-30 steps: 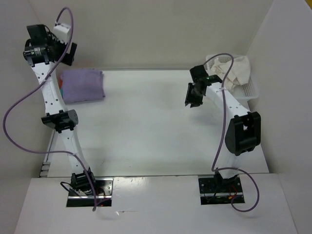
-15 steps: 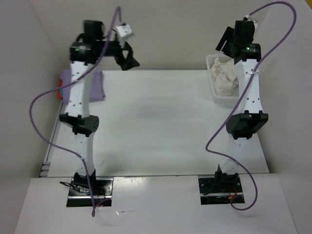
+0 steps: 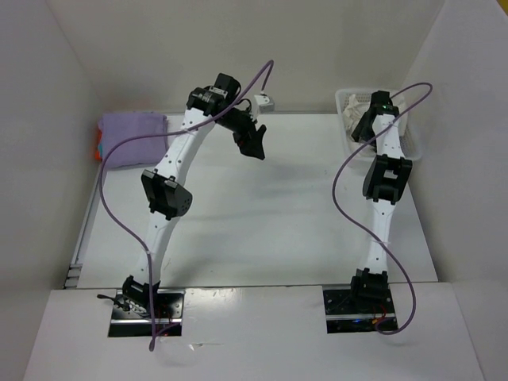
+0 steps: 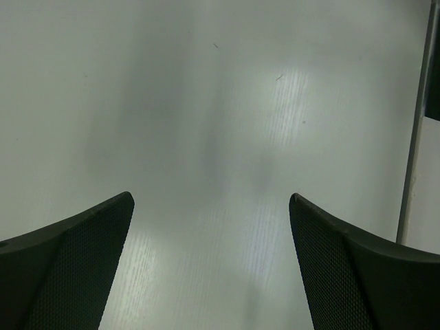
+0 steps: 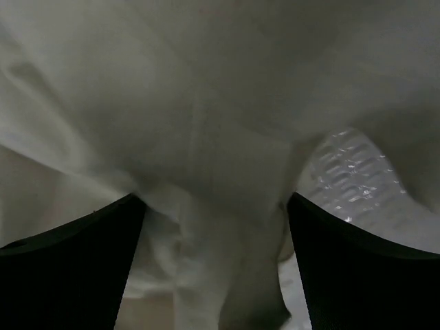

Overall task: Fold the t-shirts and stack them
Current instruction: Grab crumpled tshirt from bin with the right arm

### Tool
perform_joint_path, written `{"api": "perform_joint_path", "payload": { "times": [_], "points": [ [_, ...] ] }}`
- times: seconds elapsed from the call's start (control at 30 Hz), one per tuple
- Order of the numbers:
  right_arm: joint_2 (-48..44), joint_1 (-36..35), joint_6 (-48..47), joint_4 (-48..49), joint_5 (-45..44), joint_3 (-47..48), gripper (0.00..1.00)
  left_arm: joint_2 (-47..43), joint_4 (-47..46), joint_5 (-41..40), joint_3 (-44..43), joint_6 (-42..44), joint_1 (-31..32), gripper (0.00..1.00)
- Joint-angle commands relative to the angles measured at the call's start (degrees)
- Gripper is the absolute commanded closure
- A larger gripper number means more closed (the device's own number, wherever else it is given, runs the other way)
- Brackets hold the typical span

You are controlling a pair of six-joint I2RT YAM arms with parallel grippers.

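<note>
Top view: left arm (image 3: 167,194) is stretched over the back half of the bench (image 3: 262,230). The left gripper (image 3: 252,141) hangs above bare bench near the far edge, jaws spread, nothing in them. The lavender shirt (image 3: 135,136) lies folded flat at the far left corner. A sliver of an orange shirt (image 3: 98,148) pokes out at its left side, by the bench's left edge. Right arm (image 3: 386,178) reaches to the far right corner, its wrist dipped into the white mesh basket (image 3: 341,94). The off-white shirt (image 3: 354,113) sits crumpled in the basket. The arm hides the fingertips there, so this view doesn't show the jaws.

Left wrist: left gripper (image 4: 212,265) is wide open. Both black fingers (image 4: 69,275) frame plain white bench surface, touching nothing. A metal strip (image 4: 412,137) along a bench edge runs down the right side of the view.

Right wrist: right gripper (image 5: 216,268) has its jaws wide apart, not clamped. Off-white shirt (image 5: 206,137) fills almost the whole view, a bunched fold sitting between the fingers (image 5: 69,275). Can't tell if the cloth touches the pads. A patch of basket (image 5: 350,179) mesh shows past the cloth, beside the right finger.
</note>
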State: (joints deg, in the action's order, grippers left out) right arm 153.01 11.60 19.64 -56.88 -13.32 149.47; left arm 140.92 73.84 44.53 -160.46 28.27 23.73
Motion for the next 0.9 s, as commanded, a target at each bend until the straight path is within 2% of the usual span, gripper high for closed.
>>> {"api": "perform_joint_path", "payload": {
  "times": [0.0, 0.1, 0.13, 0.17, 0.3, 0.6, 0.8, 0.83, 0.87],
  "points": [
    [-0.1, -0.3, 0.0, -1.7, -0.5, 4.3, 0.15, -1.6, 0.2, -0.6, 0.1, -0.1, -1.3, 0.0],
    [0.7, -0.3, 0.0, -1.7, 2.4, 5.0, 0.66, -1.6, 0.2, -1.7, 1.5, -0.1, -1.3, 0.0],
    [0.7, -0.3, 0.0, -1.7, 2.4, 5.5, 0.96, -1.6, 0.2, -1.7, 1.6, -0.1, -1.3, 0.0],
    [0.7, -0.3, 0.0, -1.7, 3.1, 5.5, 1.0, -1.6, 0.2, -2.4, 2.1, -0.1, -0.8, 0.0],
    [-3.9, -0.3, 0.6, -1.1, 3.8, 7.0, 1.0, -3.6, 0.2, -3.0, 3.2, -0.1, -0.8, 0.0],
    [-23.4, -0.8, 1.7, 2.0, 5.9, 11.6, 1.0, -11.8, -0.5, -8.2, 8.4, -0.6, 0.9, 0.0],
    [-35.6, -1.4, 1.7, 4.9, 14.0, 10.6, 1.0, -17.3, -1.6, -13.7, 13.3, -1.3, 0.9, 0.0],
    [-37.3, -1.4, 1.7, 6.1, 16.3, 10.6, 1.0, -18.0, -2.5, -14.6, 13.9, -2.0, 0.9, 0.0],
    [-41.0, -1.4, 1.2, 7.3, 22.4, 10.6, 1.0, -18.8, -3.5, -16.7, 14.6, -2.0, 0.9, 0.0]
  ]
}}
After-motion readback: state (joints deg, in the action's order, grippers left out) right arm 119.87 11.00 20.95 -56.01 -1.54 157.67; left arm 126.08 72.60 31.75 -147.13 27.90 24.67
